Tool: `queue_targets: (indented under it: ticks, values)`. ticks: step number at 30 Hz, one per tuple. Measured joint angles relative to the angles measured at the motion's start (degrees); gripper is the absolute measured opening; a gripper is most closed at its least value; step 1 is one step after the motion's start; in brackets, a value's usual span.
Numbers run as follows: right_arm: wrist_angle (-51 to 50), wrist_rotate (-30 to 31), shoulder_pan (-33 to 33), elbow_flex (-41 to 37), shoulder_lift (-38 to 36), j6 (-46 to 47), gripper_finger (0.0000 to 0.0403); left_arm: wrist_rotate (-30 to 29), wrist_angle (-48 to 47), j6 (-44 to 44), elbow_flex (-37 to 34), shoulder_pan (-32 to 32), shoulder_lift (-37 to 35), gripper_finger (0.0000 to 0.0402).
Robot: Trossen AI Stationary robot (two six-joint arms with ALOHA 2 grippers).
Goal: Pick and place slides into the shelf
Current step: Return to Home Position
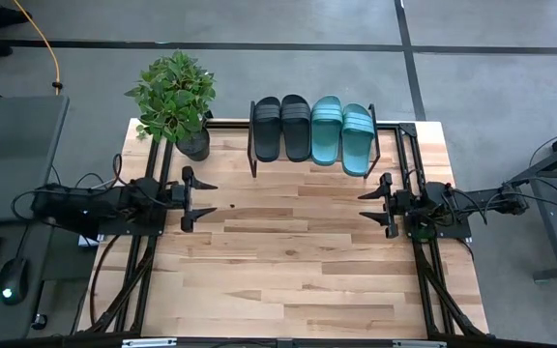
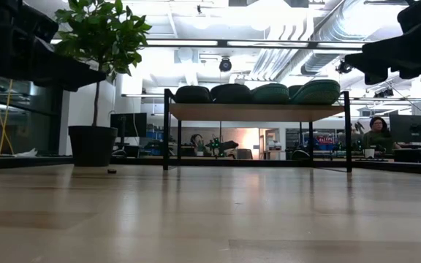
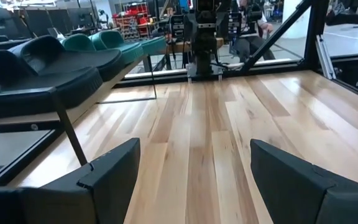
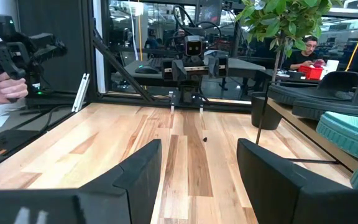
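Since all four slides sit side by side on the low wood-topped, black-framed shelf, placing looks finished. The left arm hangs over the light wooden counter, jaws apart and empty. Two black rubbery slides lie beside two teal-green ones, the rightmost perhaps overhanging forward. The right arm hangs opposite, jaws apart, so only homing seems left.

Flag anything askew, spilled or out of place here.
Nothing serious. The four slides sit side by side on the shelf, the rightmost teal one slightly out of line. A small dark speck lies on the table near the left gripper.
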Motion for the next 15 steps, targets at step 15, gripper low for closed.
queue_targets:
  ticks: [15]
  values:
    - [0.0,0.0,0.0,0.0,0.1,-0.7,0.0202,1.1,-1.6,0.5,0.0,0.0,-2.3,0.0287]
